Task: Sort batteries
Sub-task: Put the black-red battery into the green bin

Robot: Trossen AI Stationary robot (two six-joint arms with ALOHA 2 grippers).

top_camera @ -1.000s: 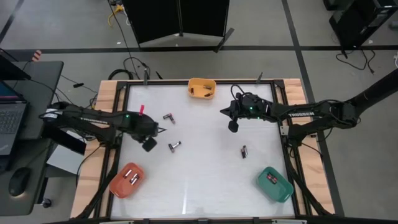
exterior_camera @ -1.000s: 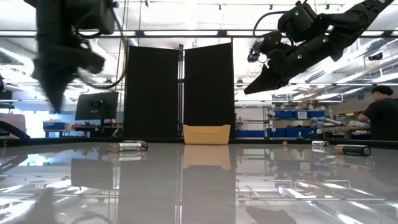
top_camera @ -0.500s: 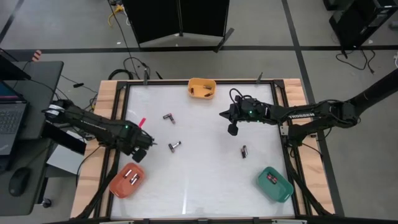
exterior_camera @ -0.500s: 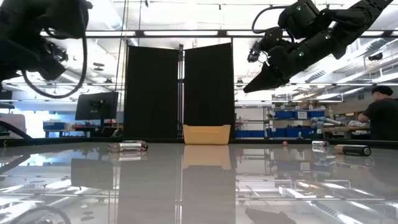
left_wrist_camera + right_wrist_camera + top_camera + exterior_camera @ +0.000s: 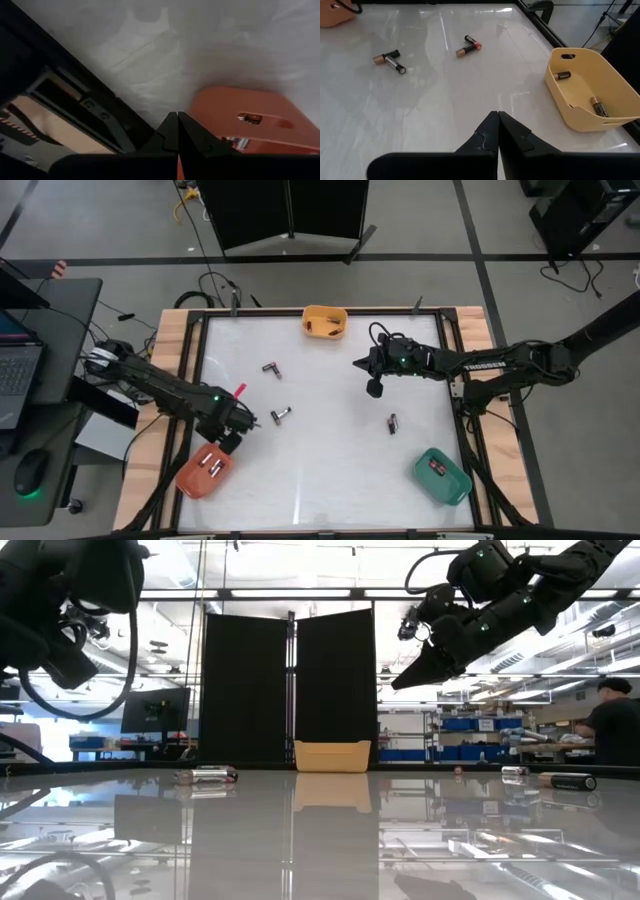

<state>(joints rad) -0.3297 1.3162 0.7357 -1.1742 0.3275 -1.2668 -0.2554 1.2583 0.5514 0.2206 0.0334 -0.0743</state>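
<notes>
Three pairs of batteries lie loose on the white table: one [image 5: 271, 368] at the far left, one [image 5: 281, 415] nearer the middle, one [image 5: 392, 423] to the right. The orange bin [image 5: 205, 470] at the near left holds two batteries [image 5: 211, 466]. My left gripper [image 5: 230, 442] hangs shut and empty just beyond that bin's far right rim [image 5: 235, 95]. My right gripper [image 5: 375, 387] hovers shut and empty above the table's far right part, its closed tips [image 5: 497, 117] aimed toward the table's left side.
The yellow bin [image 5: 325, 321] at the far edge holds two batteries [image 5: 563, 75] [image 5: 599, 106]. A green bin [image 5: 441, 475] at the near right holds a red-marked battery. A dark frame rims the table [image 5: 330, 480]. A person [image 5: 610, 725] stands far behind.
My left gripper has swung toward the table's near edge and sunk a little, turning as it went, and now hangs by the orange bin. It stays shut. The batteries lie where they were.
</notes>
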